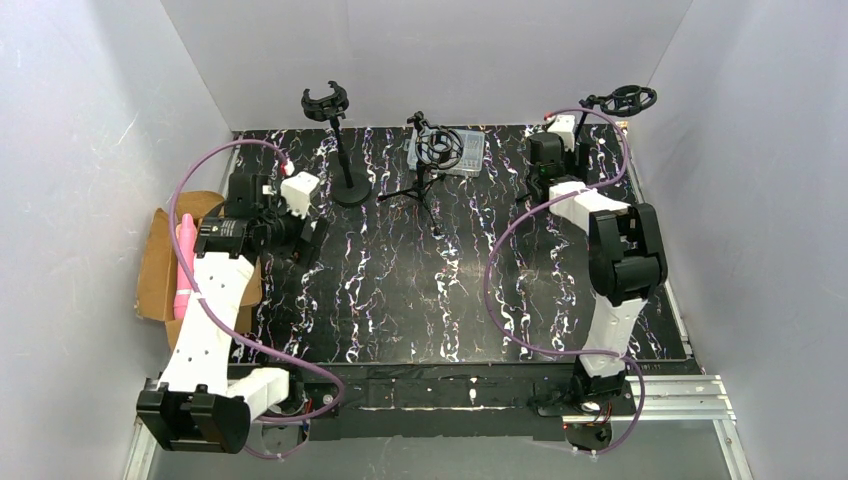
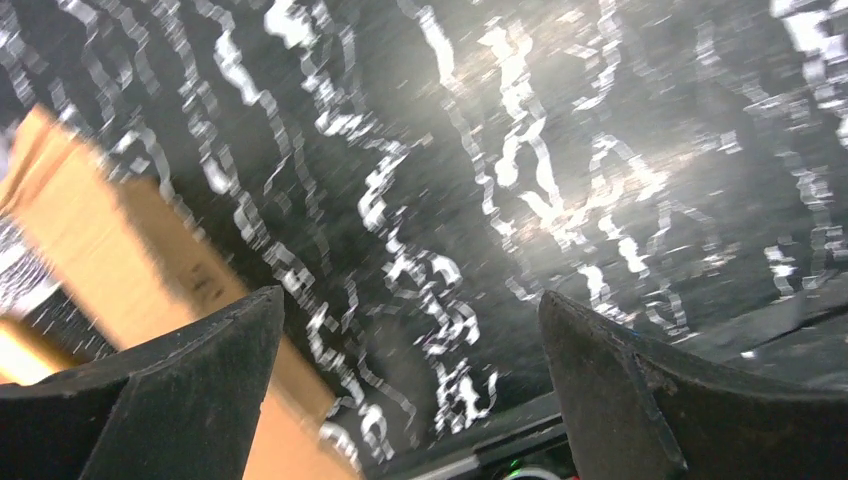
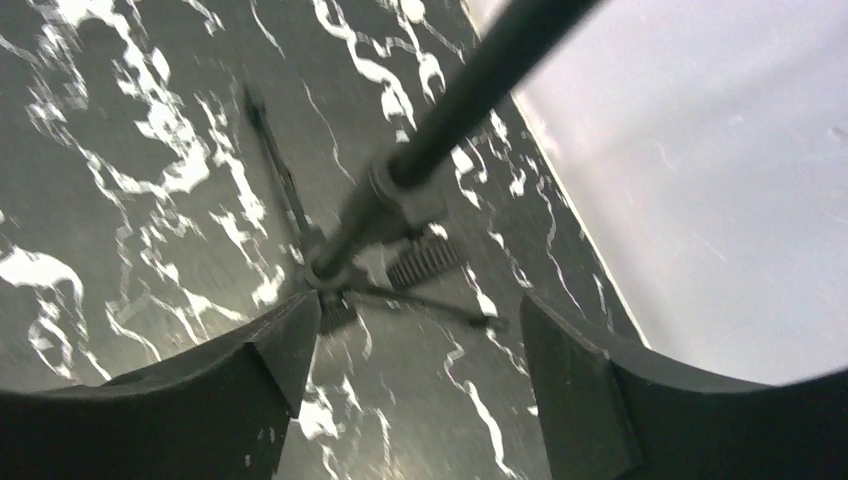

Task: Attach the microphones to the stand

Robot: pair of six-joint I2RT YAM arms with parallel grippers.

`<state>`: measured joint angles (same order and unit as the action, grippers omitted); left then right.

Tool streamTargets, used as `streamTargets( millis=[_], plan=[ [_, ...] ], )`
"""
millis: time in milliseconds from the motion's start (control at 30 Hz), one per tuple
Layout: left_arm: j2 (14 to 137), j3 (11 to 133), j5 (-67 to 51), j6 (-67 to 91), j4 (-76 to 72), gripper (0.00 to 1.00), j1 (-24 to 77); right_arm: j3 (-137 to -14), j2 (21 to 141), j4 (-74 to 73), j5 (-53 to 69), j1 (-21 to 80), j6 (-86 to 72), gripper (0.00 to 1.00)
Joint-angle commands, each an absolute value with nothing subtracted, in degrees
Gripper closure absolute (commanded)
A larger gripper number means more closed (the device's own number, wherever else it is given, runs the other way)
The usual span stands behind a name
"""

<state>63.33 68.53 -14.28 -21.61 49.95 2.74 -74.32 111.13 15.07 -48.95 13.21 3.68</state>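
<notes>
Lying on cardboard (image 1: 152,262) at left, the pink mic (image 1: 185,262) sits just beside the left arm (image 1: 215,300); the right stand (image 1: 622,100) holds nothing. Left wrist: left jaws released wide, empty, over the surface (image 2: 600,120). Right wrist: right jaws parted, empty, facing the stand's pole (image 3: 470,90), perhaps to steady it

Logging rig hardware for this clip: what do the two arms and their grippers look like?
Both arms, the left arm and right arm, have white link shells with black joint housings. A purple cable loops along each. The left gripper and right gripper have matte black wedge-shaped fingers, slightly scuffed.
</notes>
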Motion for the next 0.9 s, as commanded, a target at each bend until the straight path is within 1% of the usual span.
streamTargets(
  millis=[0,100,133,433,533,633,867],
  plan=[
    [60.22,70.33,3.54,-24.42,56.77,0.02,2.42,-74.32,104.63,0.29,-49.56,14.20,-4.85,0.14],
    [59.05,67.47,10.02,-27.46,56.48,0.02,2.37,-72.03,101.10,-2.82,-49.88,16.03,-5.98,0.03],
    [58.86,66.63,12.18,-28.33,56.19,0.02,2.37,-71.28,100.09,-3.26,-50.04,16.56,-6.14,0.02],
    [60.05,58.45,20.31,-33.63,48.33,0.02,2.76,-65.50,89.99,-9.81,-48.48,18.89,-10.54,0.02],
    [59.51,56.76,20.00,-34.88,45.23,0.02,2.83,-64.00,86.33,-12.34,-48.74,21.08,-12.37,0.03],
    [58.97,54.94,20.12,-36.35,42.40,0.02,3.23,-61.65,81.98,-13.83,-49.58,25.34,-14.33,0.04],
    [59.08,54.28,28.40,-42.65,38.02,0.02,4.39,-55.96,76.17,-16.52,-51.24,38.00,-21.16,0.07]
  ],
)
